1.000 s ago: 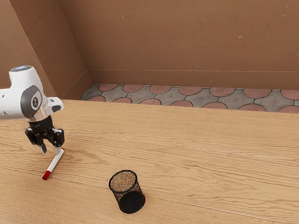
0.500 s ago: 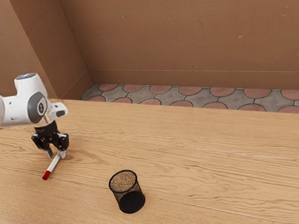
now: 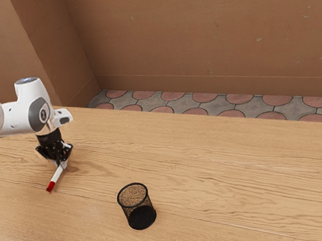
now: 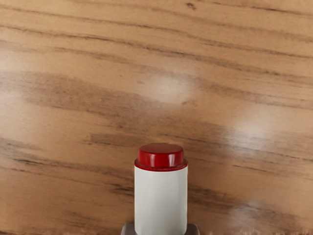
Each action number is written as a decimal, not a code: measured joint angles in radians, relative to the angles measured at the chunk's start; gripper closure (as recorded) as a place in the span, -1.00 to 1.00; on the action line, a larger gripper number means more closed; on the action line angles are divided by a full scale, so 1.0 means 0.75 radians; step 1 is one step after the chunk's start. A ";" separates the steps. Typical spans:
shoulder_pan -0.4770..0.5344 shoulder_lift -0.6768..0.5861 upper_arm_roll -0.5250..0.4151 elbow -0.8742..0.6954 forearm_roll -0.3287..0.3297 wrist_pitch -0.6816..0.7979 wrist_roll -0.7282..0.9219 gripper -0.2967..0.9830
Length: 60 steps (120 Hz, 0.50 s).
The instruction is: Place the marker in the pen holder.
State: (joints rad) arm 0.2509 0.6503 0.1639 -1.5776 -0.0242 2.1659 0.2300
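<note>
In the exterior view my gripper (image 3: 61, 163) is low over the table at the left, its fingers drawn together on the marker near one end. The marker (image 3: 58, 175) is white with a red cap pointing toward the viewer; whether it touches the wood, I cannot tell. In the wrist view, the marker (image 4: 161, 200) shows its red end at the lower middle, with the fingertips of my gripper (image 4: 160, 229) against its two sides. The pen holder (image 3: 137, 207), a black mesh cup, stands upright and apart from the marker, toward the viewer and the exterior view's right.
The wooden table (image 3: 222, 184) extends toward the exterior view's right. Beyond its far edge lie a tiled floor (image 3: 205, 96) and a brown wall (image 3: 206, 25).
The gripper has come down to the marker, and its fingers have closed on it. The marker's red cap has shifted up very slightly in the exterior view. The pen holder has stayed put.
</note>
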 joint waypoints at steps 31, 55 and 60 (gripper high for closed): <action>-0.060 -0.654 -0.314 -0.314 -0.005 0.004 -0.020 0.68; -0.310 -0.761 -0.363 -0.539 -0.007 0.261 -0.045 0.69; -0.304 -0.731 -0.363 -0.542 -0.007 0.314 -0.052 0.69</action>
State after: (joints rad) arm 0.0232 0.1024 -0.1087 -1.9844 -0.0294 2.4017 0.1907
